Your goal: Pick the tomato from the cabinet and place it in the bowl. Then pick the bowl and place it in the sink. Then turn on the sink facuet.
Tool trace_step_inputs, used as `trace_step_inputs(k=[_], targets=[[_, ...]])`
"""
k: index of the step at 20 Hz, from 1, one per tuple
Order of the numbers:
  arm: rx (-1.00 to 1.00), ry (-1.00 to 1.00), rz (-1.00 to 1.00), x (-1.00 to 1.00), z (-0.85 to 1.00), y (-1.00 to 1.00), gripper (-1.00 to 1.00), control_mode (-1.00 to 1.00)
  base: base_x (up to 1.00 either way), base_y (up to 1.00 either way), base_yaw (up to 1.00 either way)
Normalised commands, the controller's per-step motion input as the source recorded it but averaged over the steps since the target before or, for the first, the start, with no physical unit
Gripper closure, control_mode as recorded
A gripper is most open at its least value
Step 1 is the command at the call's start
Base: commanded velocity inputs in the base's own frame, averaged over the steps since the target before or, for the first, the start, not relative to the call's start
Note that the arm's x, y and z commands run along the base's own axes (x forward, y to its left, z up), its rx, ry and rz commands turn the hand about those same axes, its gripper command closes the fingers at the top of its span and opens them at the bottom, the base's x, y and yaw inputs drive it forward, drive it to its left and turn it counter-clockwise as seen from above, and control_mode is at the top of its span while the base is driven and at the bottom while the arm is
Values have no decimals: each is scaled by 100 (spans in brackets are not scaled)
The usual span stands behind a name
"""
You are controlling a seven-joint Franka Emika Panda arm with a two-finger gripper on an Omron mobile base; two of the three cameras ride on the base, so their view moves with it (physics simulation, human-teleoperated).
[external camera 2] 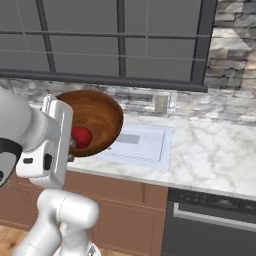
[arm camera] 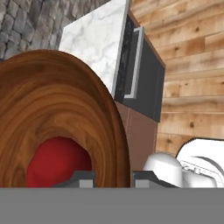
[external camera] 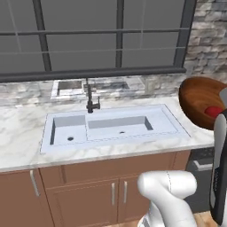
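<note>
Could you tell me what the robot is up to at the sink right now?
The gripper is shut on the rim of the wooden bowl, holding it tilted in the air with the tomato inside. The bowl hangs to the right of the sink, not yet in it. The faucet stands untouched behind the basins.

Both basins of the sink (external camera: 111, 126) lie open from above — the faucet (external camera: 91, 98) rises at its back edge, between them; bare tabletop (external camera 2: 220, 150) runs along the right.
</note>
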Motion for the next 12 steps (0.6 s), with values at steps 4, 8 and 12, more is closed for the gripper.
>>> trace_step_inputs(k=[4, 8, 12], targets=[[0, 0, 0, 0, 0, 0, 100, 100, 33, 0, 0], [0, 0, 0, 0, 0, 0, 100, 100, 13, 9, 2], [0, 0, 0, 0, 0, 0, 100, 100, 2, 37, 9]])
